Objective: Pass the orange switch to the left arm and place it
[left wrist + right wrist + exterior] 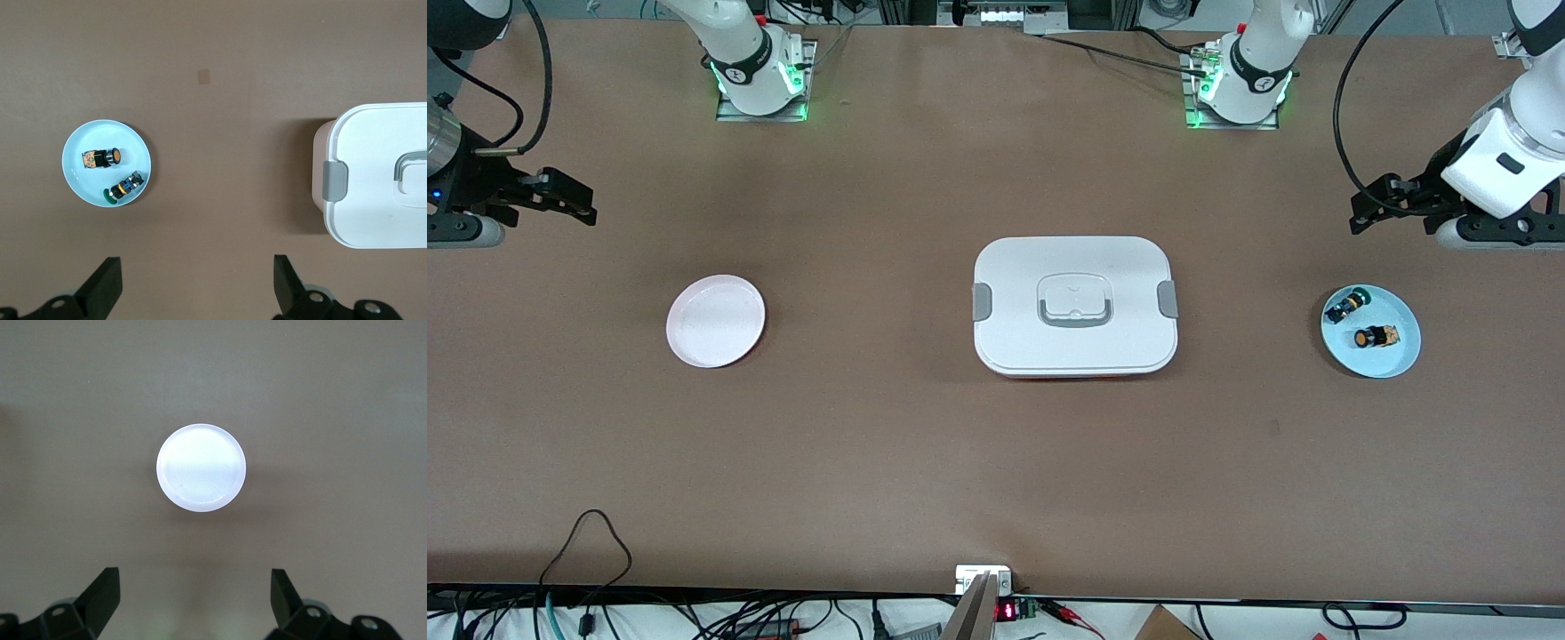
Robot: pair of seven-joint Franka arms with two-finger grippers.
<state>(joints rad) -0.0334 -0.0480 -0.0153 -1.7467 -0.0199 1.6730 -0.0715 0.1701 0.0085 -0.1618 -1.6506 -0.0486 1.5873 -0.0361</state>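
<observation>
I see the orange switch [1375,338] lying on its side in the light blue plate [1400,360] at the left arm's end of the table. Just beside it in the same plate, a little farther from the front camera, lies the small black switch with a green cap [1344,308]; the two do not touch. In the left wrist view the orange switch [101,158] shows its orange face, and the green-capped one [122,189] sits apart from it in the plate [77,180].

The white lidded box [1075,305] stands in the middle of the table, closed, grey clasps at both short sides and the grey handle lying flat in its recess. One clasp end of the box [373,173] shows in the left wrist view.

At the right arm's end I have the empty pale pink plate [715,321], which looks white in the right wrist view [201,467].

The left gripper [1369,209] hangs in the air above the table near the blue plate, fingers [103,287] spread wide, holding nothing. The right gripper [574,204] hangs above the table's edge at its own end, fingers [103,590] likewise spread and empty.
</observation>
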